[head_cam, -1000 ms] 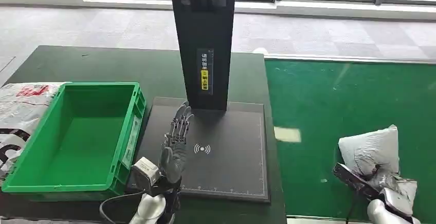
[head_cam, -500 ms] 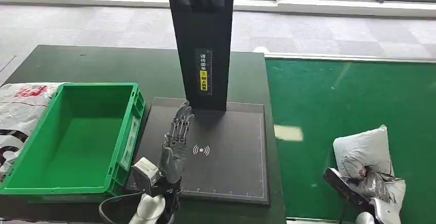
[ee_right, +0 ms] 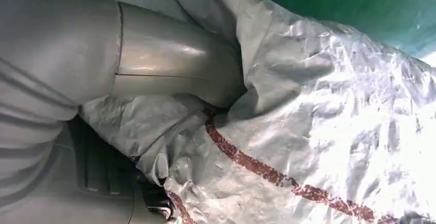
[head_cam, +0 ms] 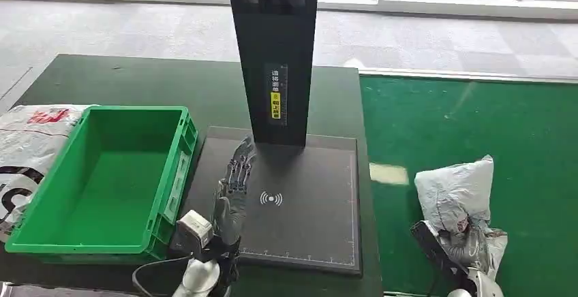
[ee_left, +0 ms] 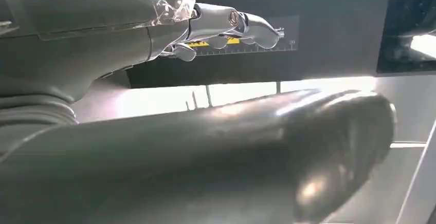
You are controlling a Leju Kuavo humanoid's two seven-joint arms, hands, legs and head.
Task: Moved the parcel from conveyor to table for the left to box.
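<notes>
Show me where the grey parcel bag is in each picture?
Head view: the parcel sits low on the right, over the green conveyor, held by the right hand.
Left wrist view: not in it.
Right wrist view: the crinkly parcel spreads across most of it.
Shared landmark: the green conveyor.

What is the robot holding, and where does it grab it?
Its right hand grips the grey plastic parcel by its crumpled lower end. The left hand holds nothing.

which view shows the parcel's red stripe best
The right wrist view: the grey parcel is seen close, with its red stripe running across the crinkled film under the right hand. The head view shows the whole parcel over the green conveyor, too small for the stripe. The left wrist view looks at the scanner stand.
</notes>
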